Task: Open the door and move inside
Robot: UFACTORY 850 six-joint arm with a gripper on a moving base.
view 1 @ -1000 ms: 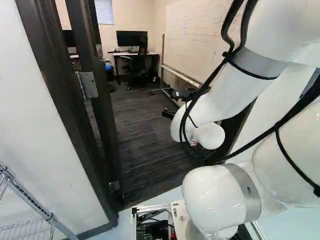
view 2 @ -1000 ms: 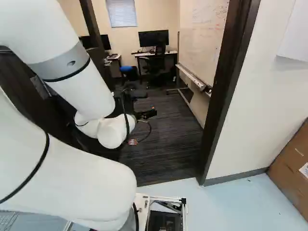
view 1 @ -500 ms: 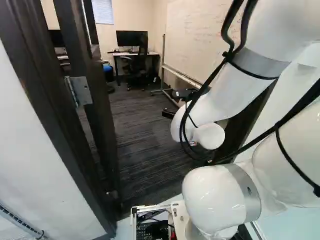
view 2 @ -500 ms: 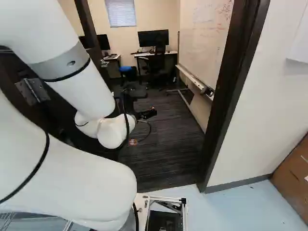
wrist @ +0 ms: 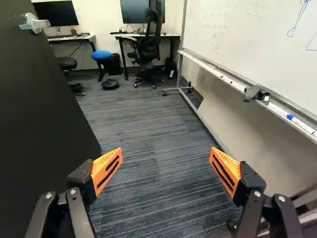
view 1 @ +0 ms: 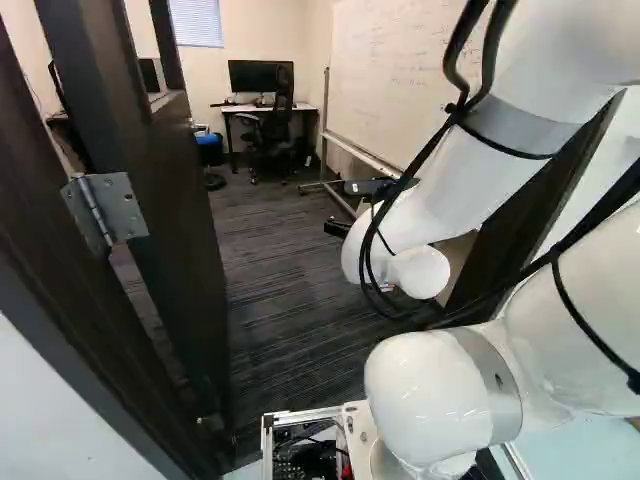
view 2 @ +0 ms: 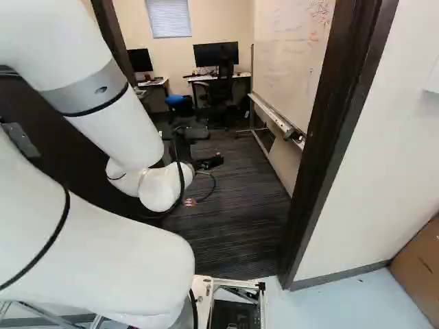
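Left of tool (view 2: 210, 162), just beside it: dark door (wrist: 39, 124), standing open; tool spread wide.

- The white arm (view 2: 103, 240) is partly hiding the left door (view 1: 185, 210) in the right base view.
- The near-right brown box (view 2: 420, 257) is running past that view's edge.

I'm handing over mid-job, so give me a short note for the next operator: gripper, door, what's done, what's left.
Gripper: open, holding nothing, pointing into the room.
Door: standing open to the arm's left; handle not gripped.
Done: door opened, gripper inside.
Left: bring the base in; its front is about at the carpet's near edge. Probably watch the door frame on the right.
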